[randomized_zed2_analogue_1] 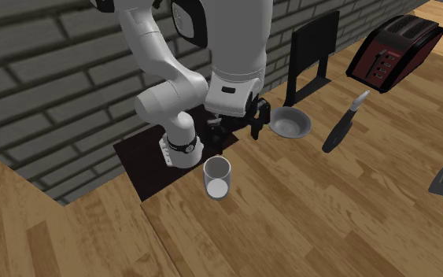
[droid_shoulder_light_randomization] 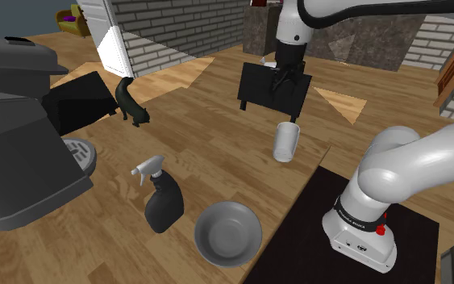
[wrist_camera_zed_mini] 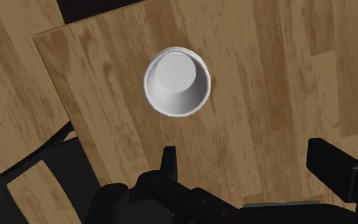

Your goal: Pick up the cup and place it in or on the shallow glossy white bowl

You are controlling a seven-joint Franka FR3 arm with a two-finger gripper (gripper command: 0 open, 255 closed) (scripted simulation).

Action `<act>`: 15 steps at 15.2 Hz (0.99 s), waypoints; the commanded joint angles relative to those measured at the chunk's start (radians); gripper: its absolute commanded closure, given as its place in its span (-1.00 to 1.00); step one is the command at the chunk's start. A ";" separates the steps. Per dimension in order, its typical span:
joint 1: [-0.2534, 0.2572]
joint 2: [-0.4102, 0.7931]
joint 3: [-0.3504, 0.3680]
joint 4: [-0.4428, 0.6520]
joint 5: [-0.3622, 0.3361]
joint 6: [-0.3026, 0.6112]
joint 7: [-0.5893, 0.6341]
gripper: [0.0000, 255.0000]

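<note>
White plain cup (droid_shoulder_light_randomization: 286,141) (randomized_zed2_analogue_1: 217,178) (wrist_camera_zed_mini: 176,81) stood upright, mouth up, on the light wooden worktop (droid_shoulder_light_randomization: 201,153) (randomized_zed2_analogue_1: 290,212) (wrist_camera_zed_mini: 247,95). It was close to the worktop's corner, near the edge bordering the black-topped stand (droid_shoulder_light_randomization: 297,242) (randomized_zed2_analogue_1: 145,169). The wrist view showed two worktop edges meeting at that corner, with the cup set a little inside both. Beyond those edges lay wooden floor.

Black jaws hung above the cup, spread wide and gripping nothing. In the wrist view the cup sat ahead of the black fingers (wrist_camera_zed_mini: 169,162), not between them, and nothing touched it.

Shallow grey round bowl (droid_shoulder_light_randomization: 228,232) (randomized_zed2_analogue_1: 289,123) sat on the same worktop, well apart from the cup. It was also near the stand-side edge, at the shoulder view's bottom. Bare wood ran between cup and bowl along that edge.

Black spray bottle with pale trigger head (droid_shoulder_light_randomization: 162,198) (randomized_zed2_analogue_1: 341,128) lay just beside the bowl, on the shoulder view's left. Whether the two touched could not be told.

Dark grey coffee machine (droid_shoulder_light_randomization: 15,137) took the shoulder view's left side, well apart from both. A broad stretch of bare wood lay between it and the cup.

Black chair (droid_shoulder_light_randomization: 273,85) (randomized_zed2_analogue_1: 310,51) stood past the worktop's far edge, behind the jaws in the shoulder view. Dark red toaster (randomized_zed2_analogue_1: 389,51) sat at the second exterior view's upper right.
</note>
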 commanded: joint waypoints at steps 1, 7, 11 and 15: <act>0.000 0.000 0.000 0.000 0.000 0.000 0.000 -1.00; -0.038 -0.129 -0.052 -0.234 -0.076 0.126 -0.073 -1.00; -0.080 -0.201 -0.100 -0.375 -0.141 0.214 -0.127 -1.00; -0.083 -0.190 -0.105 -0.411 -0.146 0.261 -0.127 -1.00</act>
